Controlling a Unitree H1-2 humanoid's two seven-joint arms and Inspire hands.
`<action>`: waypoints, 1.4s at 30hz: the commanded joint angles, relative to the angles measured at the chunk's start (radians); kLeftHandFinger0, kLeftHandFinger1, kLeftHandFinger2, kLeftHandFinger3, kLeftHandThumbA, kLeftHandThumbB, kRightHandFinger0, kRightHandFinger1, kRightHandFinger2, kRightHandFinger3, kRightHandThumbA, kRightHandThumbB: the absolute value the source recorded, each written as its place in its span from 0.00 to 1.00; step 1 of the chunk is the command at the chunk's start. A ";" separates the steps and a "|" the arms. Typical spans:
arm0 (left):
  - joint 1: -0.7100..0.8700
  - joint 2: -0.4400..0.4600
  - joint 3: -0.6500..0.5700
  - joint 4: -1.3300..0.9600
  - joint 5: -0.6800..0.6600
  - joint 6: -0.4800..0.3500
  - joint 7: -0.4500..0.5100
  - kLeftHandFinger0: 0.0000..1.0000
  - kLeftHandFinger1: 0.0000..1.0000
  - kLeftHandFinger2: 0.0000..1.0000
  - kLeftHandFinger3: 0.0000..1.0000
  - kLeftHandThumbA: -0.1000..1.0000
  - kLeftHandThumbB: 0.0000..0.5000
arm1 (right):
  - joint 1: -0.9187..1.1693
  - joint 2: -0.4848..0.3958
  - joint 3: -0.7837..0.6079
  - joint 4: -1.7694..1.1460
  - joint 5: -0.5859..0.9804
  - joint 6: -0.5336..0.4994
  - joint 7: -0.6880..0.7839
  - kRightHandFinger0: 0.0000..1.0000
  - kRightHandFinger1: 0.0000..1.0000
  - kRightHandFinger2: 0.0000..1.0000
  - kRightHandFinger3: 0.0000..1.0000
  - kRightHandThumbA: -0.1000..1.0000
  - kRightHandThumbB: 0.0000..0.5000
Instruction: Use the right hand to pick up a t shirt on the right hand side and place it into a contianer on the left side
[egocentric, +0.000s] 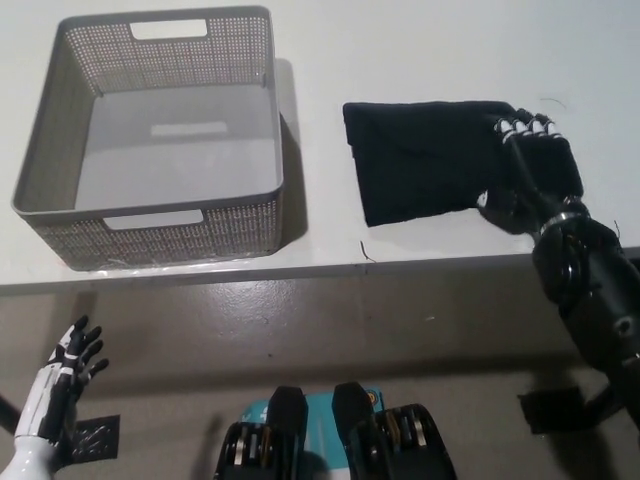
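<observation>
On the right side of the bench (420, 40), near its front edge, the black right hand (535, 170) lies over the right end of the folded black t shirt (420, 165). Its fingers (527, 128) are curled down onto the cloth, the thumb tucked at the shirt's near edge; looks like a grip closing on the garment, though whether fabric is truly pinched underneath cannot be seen. Shirt flat on the bench, not lifted. Step in hand, as judged: the grasp, with pick-up not yet done and transport and placing all to come. Next move calls for a firm hold on enough layers that the fold does not spill open, then a lift clear of the surface and a carry leftward, high enough to pass over the container's near wall. Grey perforated container (60, 130) stands on the left part of the bench, well apart from the shirt, with a strip of bare surface between them; its floor shows plain and nothing lies inside. White left hand (65, 375) rests low at lower left, below bench level, fingers spread, holding nothing.
</observation>
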 joint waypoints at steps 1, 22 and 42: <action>-0.006 0.029 0.000 -0.047 -0.005 0.014 -0.019 0.95 0.98 1.00 1.00 0.93 0.63 | -0.152 0.031 -0.080 0.091 0.151 -0.193 -0.217 0.72 0.63 0.56 0.35 0.00 0.53; 0.028 0.060 -0.064 -0.037 0.074 0.035 -0.030 0.92 0.97 1.00 1.00 0.81 0.51 | -0.201 0.132 -0.165 -0.079 0.284 -0.343 -0.356 0.62 0.48 0.55 0.60 0.00 0.52; -0.005 0.072 -0.118 -0.020 0.087 0.063 -0.073 0.86 1.00 1.00 1.00 0.82 0.67 | -0.468 0.366 -0.162 -0.212 0.298 -0.239 -0.311 0.41 0.31 0.48 0.57 0.00 0.55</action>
